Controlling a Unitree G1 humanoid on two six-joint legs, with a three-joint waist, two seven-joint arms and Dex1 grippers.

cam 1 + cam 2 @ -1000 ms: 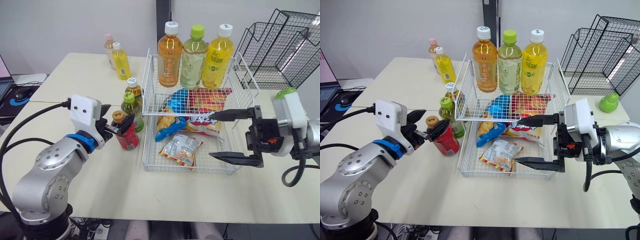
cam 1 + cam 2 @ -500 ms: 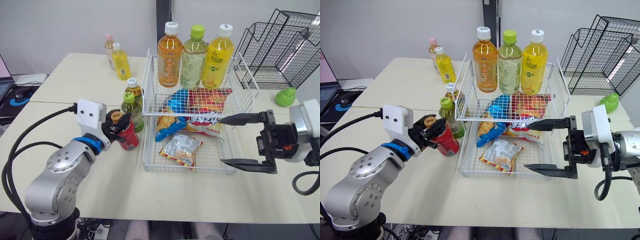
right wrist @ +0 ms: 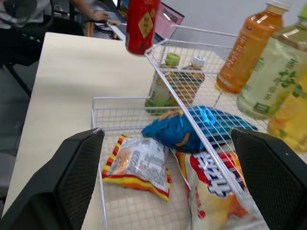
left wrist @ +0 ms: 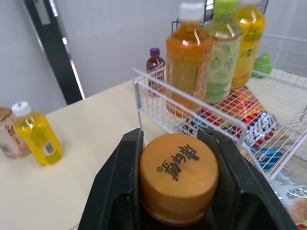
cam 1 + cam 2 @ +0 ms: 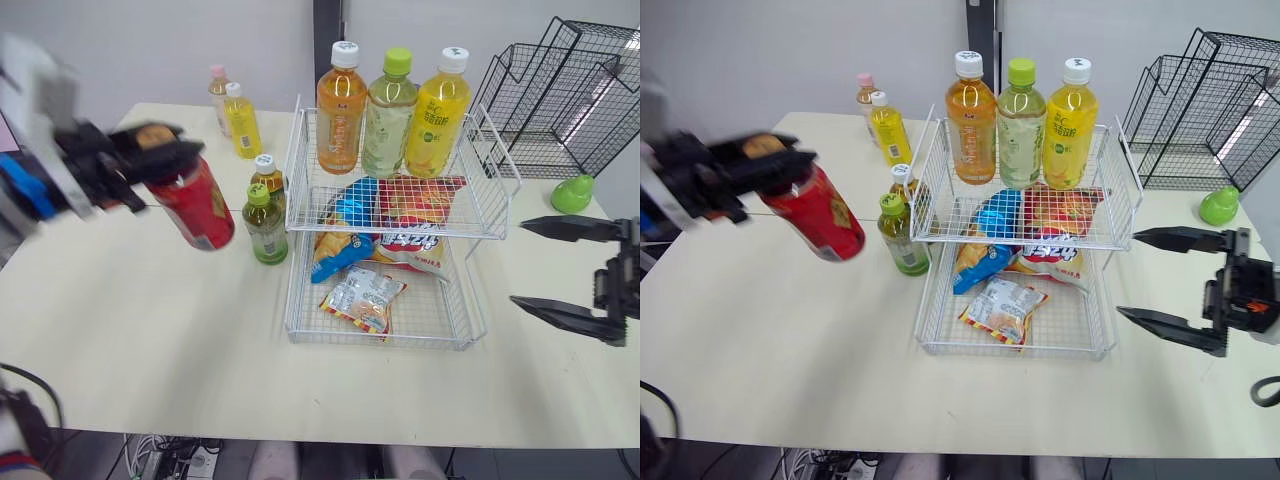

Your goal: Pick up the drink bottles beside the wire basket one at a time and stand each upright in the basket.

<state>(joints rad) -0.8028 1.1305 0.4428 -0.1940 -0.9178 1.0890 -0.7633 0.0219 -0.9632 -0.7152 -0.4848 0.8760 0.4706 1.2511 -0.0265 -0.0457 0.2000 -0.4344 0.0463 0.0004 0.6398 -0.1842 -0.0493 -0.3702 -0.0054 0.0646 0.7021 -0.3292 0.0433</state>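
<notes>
Nearest, the right pincer (image 5: 520, 262) hangs released above the table (image 5: 150, 330), with the wire basket (image 5: 380, 343) to its left. Farther off, the left pincer (image 4: 173, 143) grasps a tilted red bottle (image 5: 193, 200) by its brown cap (image 4: 178, 167), clear of the table. Two small bottles (image 5: 265, 225) stand between it and the basket. Beyond, three tall bottles (image 5: 385, 100) stand upright on the basket's upper tier.

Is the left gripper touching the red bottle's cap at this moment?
Touching. In the left wrist view the two black fingers of the left gripper press against opposite sides of the orange cap of the red bottle, with no gap.
</notes>
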